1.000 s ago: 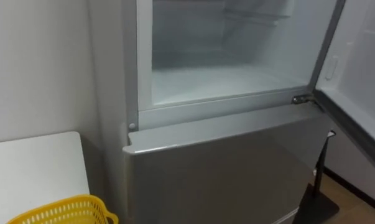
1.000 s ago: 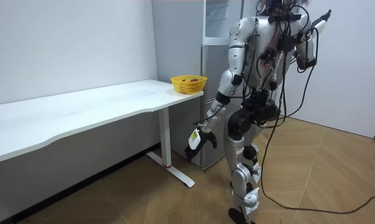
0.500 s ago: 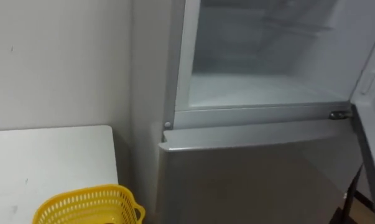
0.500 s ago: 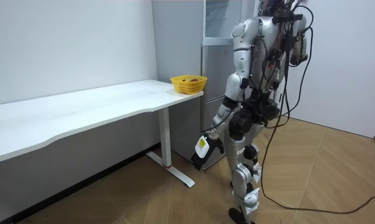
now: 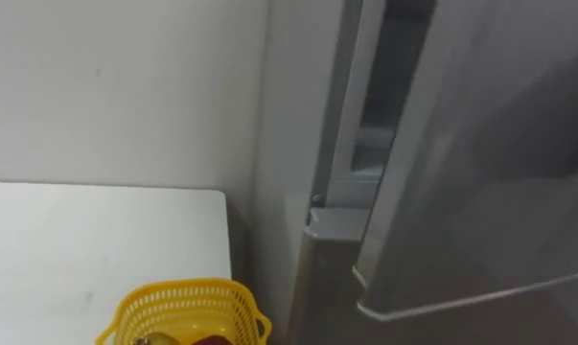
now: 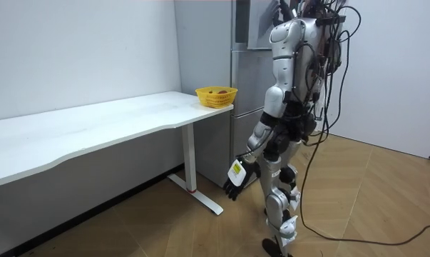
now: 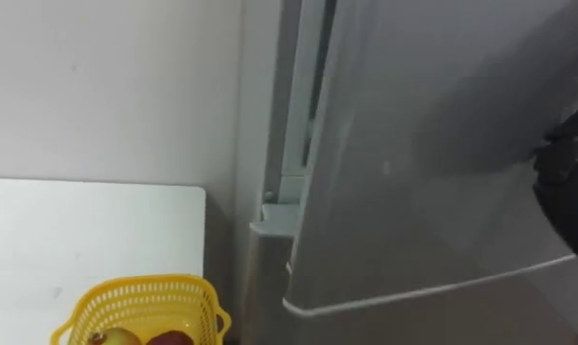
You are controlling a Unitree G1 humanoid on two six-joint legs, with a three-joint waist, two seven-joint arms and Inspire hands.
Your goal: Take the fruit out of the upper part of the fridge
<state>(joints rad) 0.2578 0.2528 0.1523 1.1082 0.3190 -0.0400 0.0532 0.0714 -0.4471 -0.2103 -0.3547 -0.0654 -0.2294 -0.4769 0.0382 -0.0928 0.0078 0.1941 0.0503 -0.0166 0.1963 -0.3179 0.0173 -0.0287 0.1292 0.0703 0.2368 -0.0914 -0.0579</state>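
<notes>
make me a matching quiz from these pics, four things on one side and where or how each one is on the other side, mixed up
Things:
1. basket
2. upper fridge door
3. left robot hand
4. fruit

Places or states:
a. nearly shut, with a narrow gap left
b. inside the basket
c. on the corner of the white table
d. hanging low beside the robot's leg

Pairs: 1-c, 2-a, 3-d, 4-b

White table (image 5: 87,240) against the wall, yellow basket (image 5: 183,309) sitting at its end nearest the fridge (image 6: 244,64), fruit (image 7: 140,338) inside the basket
</notes>
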